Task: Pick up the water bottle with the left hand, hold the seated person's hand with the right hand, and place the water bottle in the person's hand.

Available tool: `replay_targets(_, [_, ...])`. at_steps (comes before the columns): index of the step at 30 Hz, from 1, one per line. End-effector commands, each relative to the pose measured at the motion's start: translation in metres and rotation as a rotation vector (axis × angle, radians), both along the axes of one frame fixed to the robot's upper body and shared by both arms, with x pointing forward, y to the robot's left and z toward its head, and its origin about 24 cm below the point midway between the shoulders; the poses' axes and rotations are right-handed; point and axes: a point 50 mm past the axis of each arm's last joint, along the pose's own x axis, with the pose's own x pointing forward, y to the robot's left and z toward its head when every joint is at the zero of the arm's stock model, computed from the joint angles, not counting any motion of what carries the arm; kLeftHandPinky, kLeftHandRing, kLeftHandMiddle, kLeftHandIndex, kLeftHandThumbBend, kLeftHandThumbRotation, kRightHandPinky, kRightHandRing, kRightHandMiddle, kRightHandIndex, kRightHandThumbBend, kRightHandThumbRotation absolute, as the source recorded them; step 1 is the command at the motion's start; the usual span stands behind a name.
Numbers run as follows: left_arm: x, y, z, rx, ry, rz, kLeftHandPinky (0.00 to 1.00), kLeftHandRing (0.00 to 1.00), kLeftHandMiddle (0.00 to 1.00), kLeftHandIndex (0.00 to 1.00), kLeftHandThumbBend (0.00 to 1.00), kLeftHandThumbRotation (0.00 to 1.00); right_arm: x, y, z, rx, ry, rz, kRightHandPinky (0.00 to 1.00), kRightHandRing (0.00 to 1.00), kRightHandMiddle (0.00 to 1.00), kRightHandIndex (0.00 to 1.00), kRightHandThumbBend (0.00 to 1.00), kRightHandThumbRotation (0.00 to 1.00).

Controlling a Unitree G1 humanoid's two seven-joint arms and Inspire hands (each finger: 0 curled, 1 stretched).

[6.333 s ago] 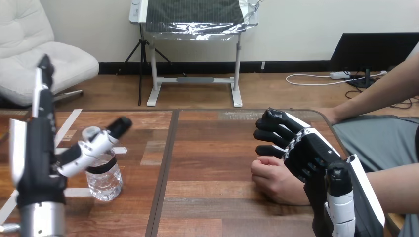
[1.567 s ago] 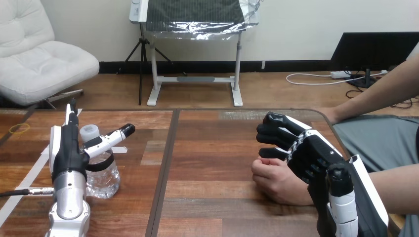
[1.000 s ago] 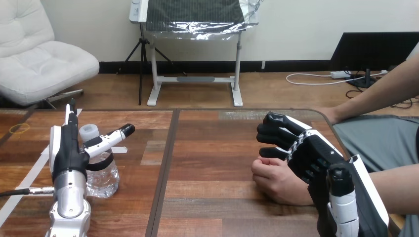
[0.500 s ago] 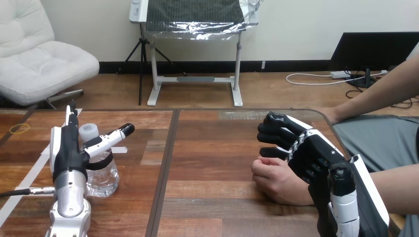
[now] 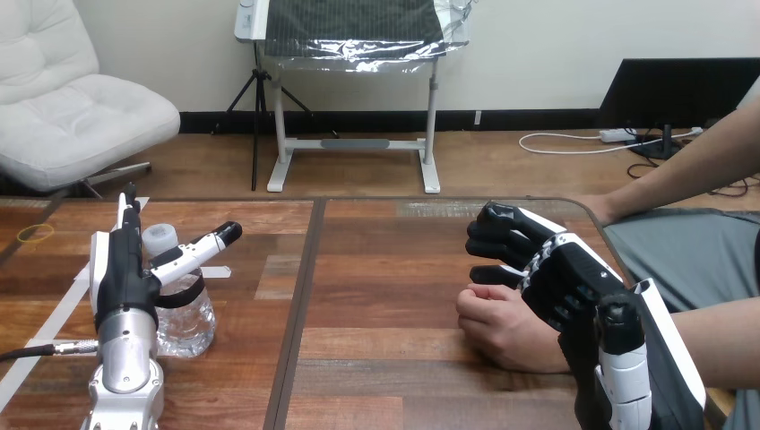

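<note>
Presently: water bottle [image 5: 185, 309], upright on bench [image 5: 385, 269], just at 3 o'clock of left robot hand [image 5: 120, 273]; hand spread open, holding nothing.

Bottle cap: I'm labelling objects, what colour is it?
White cap, seen best in the head view.

My left hand [image 5: 121, 269] and right hand [image 5: 560, 273] are black with white shells. The water bottle [image 5: 186, 318] is clear, with a white cap [image 5: 158, 238] and black band [image 5: 185, 296]. The table [image 5: 385, 269] is streaked brown wood.
</note>
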Motion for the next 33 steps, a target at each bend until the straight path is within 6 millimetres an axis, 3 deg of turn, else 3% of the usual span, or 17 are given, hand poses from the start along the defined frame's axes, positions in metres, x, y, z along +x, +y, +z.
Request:
replay_targets(1, [0.0148, -0.006, 0.0142, -0.042, -0.032, -0.001, 1.0, 1.0, 1.0, 1.0, 1.0, 0.26, 0.0074, 0.0009, 0.0171, 0.011, -0.107, 0.01, 0.73, 0.8, 0.8, 0.8, 0.81, 1.0])
replay_targets(33, [0.0176, -0.0139, 0.0101, -0.152, 0.031, 0.009, 0.97, 1.0, 1.0, 1.0, 0.99, 0.32, 0.0066, 0.0014, 0.018, 0.015, -0.104, 0.008, 0.73, 0.8, 0.8, 0.8, 0.81, 1.0])
